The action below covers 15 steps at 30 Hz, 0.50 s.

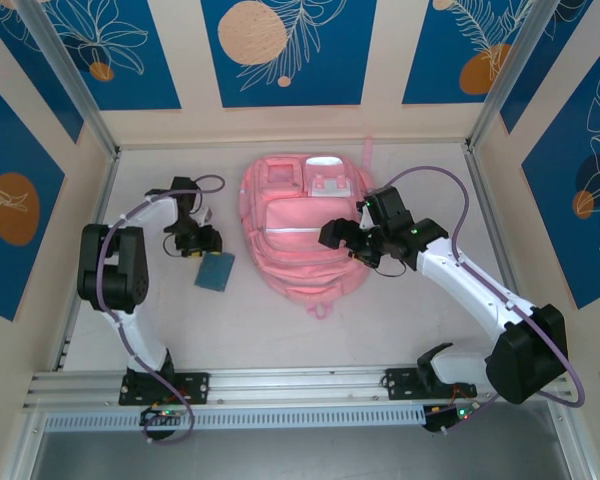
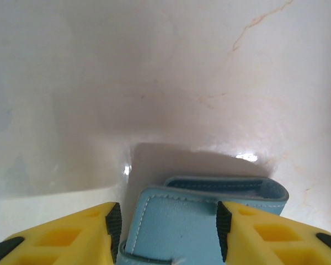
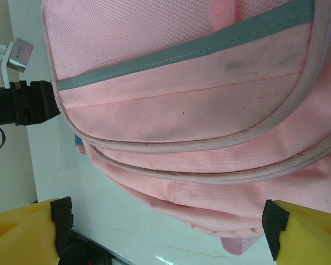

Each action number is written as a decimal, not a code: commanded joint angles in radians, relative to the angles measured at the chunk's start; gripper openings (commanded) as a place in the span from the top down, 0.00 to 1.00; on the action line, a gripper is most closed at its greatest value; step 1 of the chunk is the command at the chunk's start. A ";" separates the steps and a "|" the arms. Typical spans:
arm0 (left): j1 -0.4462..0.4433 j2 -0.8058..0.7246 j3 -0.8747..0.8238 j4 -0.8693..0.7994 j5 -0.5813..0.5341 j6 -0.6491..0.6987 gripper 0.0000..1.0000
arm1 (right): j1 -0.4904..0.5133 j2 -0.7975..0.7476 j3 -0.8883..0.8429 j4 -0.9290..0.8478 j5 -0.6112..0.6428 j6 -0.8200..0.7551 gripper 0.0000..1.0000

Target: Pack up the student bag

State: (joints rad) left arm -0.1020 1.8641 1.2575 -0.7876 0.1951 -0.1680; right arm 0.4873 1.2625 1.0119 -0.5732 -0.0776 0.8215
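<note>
**Pack status: early, nothing in the bag yet**

- Table (image 1: 160, 330): pale and marbled. It carries two loose things, the bag and one small blue item.
- The student bag (image 1: 302, 240) lies flat mid-table, front face up, between the two arms and slightly nearer the right one. In the right wrist view its pink front (image 3: 182, 110) shows the grey reflective strip and piped zip seams that look closed. I can't make out an open compartment in any view.
- Right gripper (image 1: 338, 236) hovers over the bag's right side, jaws spread wide and holding nothing. Its wrist view has the yellow fingers (image 3: 276, 226) framing the bag's lower edge, gripper (image 3: 168, 226) clear of the fabric.
- Left gripper (image 1: 202, 242) is down at the table, left of the bag and over the blue item.
- Pale blue case (image 1: 215, 270): flat, stitched and wallet-like, lying just beside the bag's left edge. In the left wrist view the case (image 2: 176, 221) sits between the black pads (image 2: 114, 223), with the gripper (image 2: 168, 223) straddling it. Pads are right at its edges, but I can't tell if they're clamped or just flanking.

Read: pick in hand, 0 items packed. Left to do: secure the case, get a pocket open (likely the right arm's job), insert, zip.
</note>
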 commanded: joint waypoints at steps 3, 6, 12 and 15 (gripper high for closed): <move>0.005 0.036 0.006 -0.047 0.058 0.041 0.54 | 0.007 -0.009 -0.001 -0.017 0.011 0.007 0.09; 0.005 0.037 0.000 -0.042 0.056 0.036 0.61 | 0.006 -0.008 0.001 -0.020 0.013 0.003 0.09; 0.005 0.059 0.013 -0.066 0.008 0.029 0.55 | 0.007 -0.009 0.007 -0.021 0.015 0.003 0.09; 0.007 0.056 0.010 -0.064 -0.008 0.030 0.43 | 0.006 -0.009 0.007 -0.021 0.014 0.001 0.09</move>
State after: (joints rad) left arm -0.1020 1.9034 1.2587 -0.8112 0.2111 -0.1482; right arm 0.4900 1.2625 1.0119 -0.5735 -0.0769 0.8211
